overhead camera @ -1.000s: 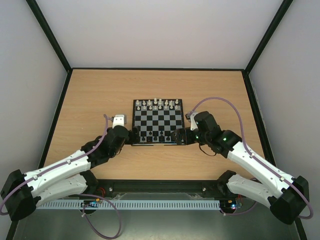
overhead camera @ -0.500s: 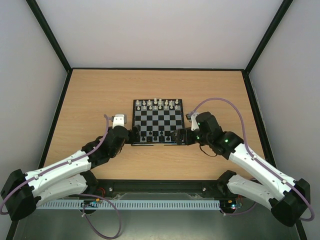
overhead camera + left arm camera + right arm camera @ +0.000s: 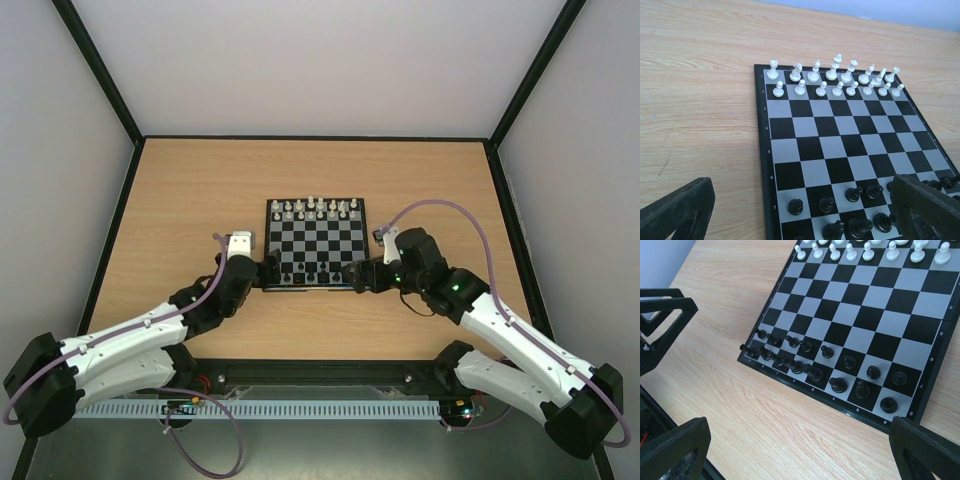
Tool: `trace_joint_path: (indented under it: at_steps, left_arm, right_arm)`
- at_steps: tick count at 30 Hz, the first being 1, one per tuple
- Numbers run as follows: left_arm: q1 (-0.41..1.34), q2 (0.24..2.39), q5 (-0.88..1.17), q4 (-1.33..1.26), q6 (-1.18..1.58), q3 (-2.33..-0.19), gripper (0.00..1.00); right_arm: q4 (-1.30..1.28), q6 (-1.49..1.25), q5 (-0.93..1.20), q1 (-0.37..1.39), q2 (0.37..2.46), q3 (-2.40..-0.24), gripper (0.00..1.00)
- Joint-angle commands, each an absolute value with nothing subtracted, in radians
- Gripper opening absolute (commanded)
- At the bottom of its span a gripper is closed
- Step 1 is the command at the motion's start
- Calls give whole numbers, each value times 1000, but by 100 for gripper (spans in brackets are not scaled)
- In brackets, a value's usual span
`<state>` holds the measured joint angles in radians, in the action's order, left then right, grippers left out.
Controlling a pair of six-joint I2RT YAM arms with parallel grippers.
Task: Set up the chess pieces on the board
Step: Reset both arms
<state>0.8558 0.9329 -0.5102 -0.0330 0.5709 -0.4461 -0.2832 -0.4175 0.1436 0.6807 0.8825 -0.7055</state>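
Pale wood of the bench [image 3: 180, 190] lies bare to the left, and the left pincer [image 3: 268, 270] has barely shifted in the last second. It sits just off the near-left corner of the board [image 3: 316, 246], wide open and holding nothing, while the arm behind it has settled a little lower. On the board nothing has moved: the black chess pieces [image 3: 839, 385] fill the two near rows, the white pieces [image 3: 837, 75] the two far ones. The piece at the end of the back row looks close to the border, though I cannot tell whether it leans. The right pincer [image 3: 362, 275], also fully spread and empty, has drawn back slightly from the near-right corner. To my eye the set-up looks essentially complete.
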Motion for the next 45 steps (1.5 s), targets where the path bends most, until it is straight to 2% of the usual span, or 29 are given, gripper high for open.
trace_joint_path:
  at_steps: [1,5,11,20,27,31,35,39,45]
  left_arm:
    - [849,958,-540,-112,548,-460,99]
    - [848,977,-580,-164,515,-503,99]
    - [848,1047,-570,-167,425,-679,99]
    - [815,1034,-608,-223,281,-754,99]
    - [624,803,-494,-442,149,-503,99]
    - [491,754,-485,-537,122,-391,99]
    - [367,772,-441,-628,131,-324,99]
    - [303,860,-483,-750,121,-268,99]
    - [206,1040,-470,-901,151,-212,99]
  right_arm:
    - [-235,-422,104,681,851,-672,99]
    - [-169,-450,35,680,839,-653,99]
    - [-59,-523,113,681,835,-710,99]
    - [-103,-458,-93,680,888,-837,99]
    - [61,-354,-390,678,866,-745,99]
    - [143,-309,-568,667,923,-723,99]
    - [220,-326,-612,567,992,-696,99]
    - [335,-324,-588,421,1044,-618,99]
    - [656,-277,-598,302,1130,-423,99]
